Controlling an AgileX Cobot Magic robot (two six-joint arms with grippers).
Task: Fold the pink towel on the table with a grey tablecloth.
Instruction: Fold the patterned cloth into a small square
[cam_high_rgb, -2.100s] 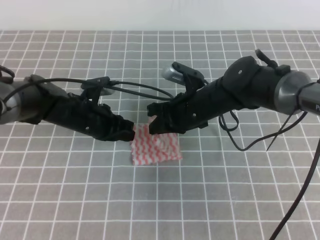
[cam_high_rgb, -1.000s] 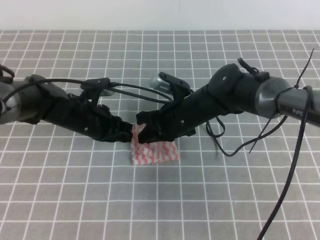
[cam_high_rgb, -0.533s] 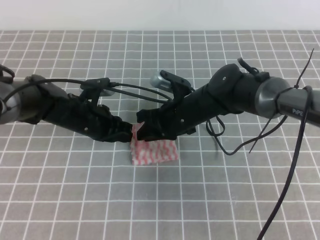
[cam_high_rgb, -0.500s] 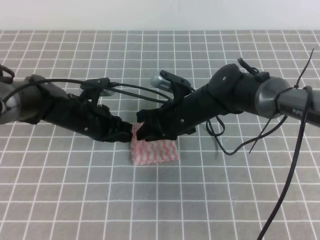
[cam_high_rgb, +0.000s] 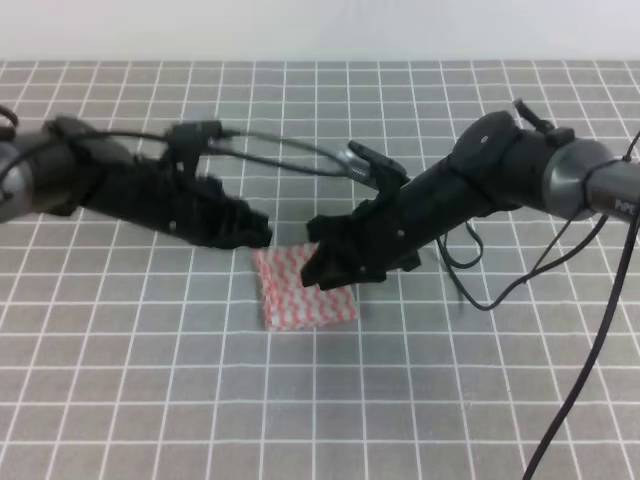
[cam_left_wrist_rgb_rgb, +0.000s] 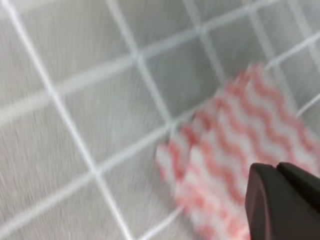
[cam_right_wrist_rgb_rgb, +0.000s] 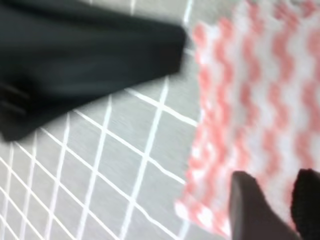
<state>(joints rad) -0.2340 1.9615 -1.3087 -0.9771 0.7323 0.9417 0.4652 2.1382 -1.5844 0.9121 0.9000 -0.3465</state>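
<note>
The pink towel (cam_high_rgb: 303, 290), with pink-red and white zigzag stripes, lies folded and flat on the grey gridded tablecloth (cam_high_rgb: 320, 400). My left gripper (cam_high_rgb: 262, 232) hovers just above and left of the towel's upper left corner, clear of it. In the left wrist view its fingers (cam_left_wrist_rgb_rgb: 280, 200) are pressed together with nothing between them, and the towel (cam_left_wrist_rgb_rgb: 225, 145) lies below. My right gripper (cam_high_rgb: 318, 268) is over the towel's upper right part. In the right wrist view its fingertips (cam_right_wrist_rgb_rgb: 250, 205) stand a narrow gap apart above the towel (cam_right_wrist_rgb_rgb: 250, 100).
My two arms nearly meet over the towel; the left arm shows as a dark blurred shape (cam_right_wrist_rgb_rgb: 85, 65) in the right wrist view. Loose black cables (cam_high_rgb: 480, 290) hang from the right arm. The gridded cloth runs on in every direction except the back.
The left gripper has let go of the towel and drawn up. The right gripper has shifted right, off the folded edge. The towel now lies flat.
</note>
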